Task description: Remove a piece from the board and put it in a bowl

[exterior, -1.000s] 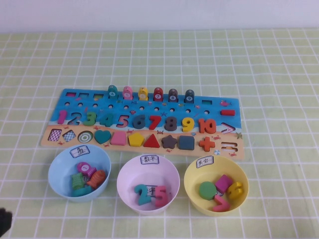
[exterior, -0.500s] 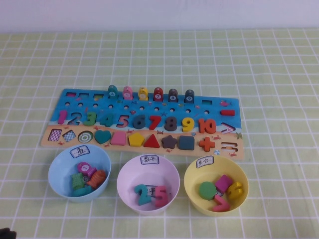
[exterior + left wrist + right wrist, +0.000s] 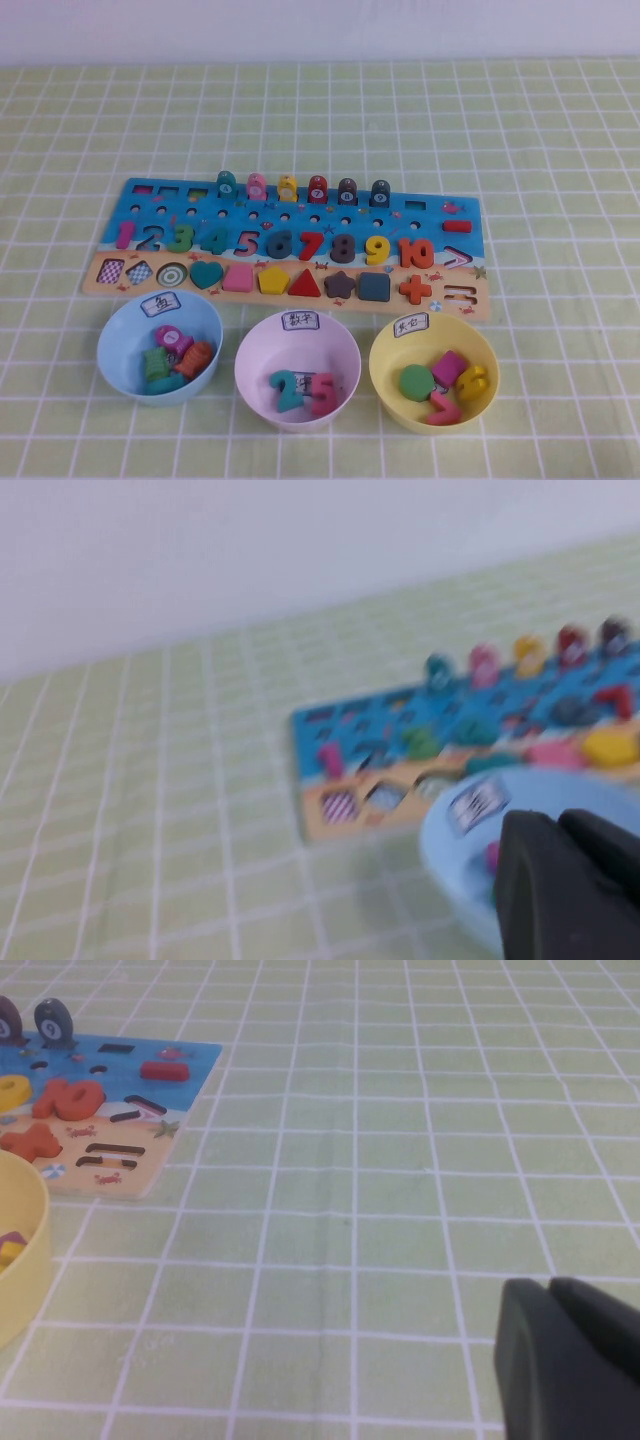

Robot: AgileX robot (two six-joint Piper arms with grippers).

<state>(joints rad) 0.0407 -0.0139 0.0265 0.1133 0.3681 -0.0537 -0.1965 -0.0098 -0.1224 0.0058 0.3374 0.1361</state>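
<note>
Teal, the piece [image 3: 226, 184] is standing upright at the left end of the fish row along the board [image 3: 150, 218] far edge, untouched. Nearer, the bowl [image 3: 118, 330] is sitting just before the board's left end, already holding fish pieces. Left end effector [image 3: 566, 880] is hanging beside that bowl; right end effector [image 3: 570, 1355] is hovering over bare table [image 3: 400, 1210], right of the yellow bowl [image 3: 20, 1250]. Both are closed and empty.

From the high view we look steeply down on the whole board [image 3: 285, 240]. Our left wrist camera sits low beside the blue bowl [image 3: 470, 835], facing the board's left end. Our right wrist camera sits low, sharing the board's right end [image 3: 100, 1110] and the yellow bowl [image 3: 25, 1260].
</note>
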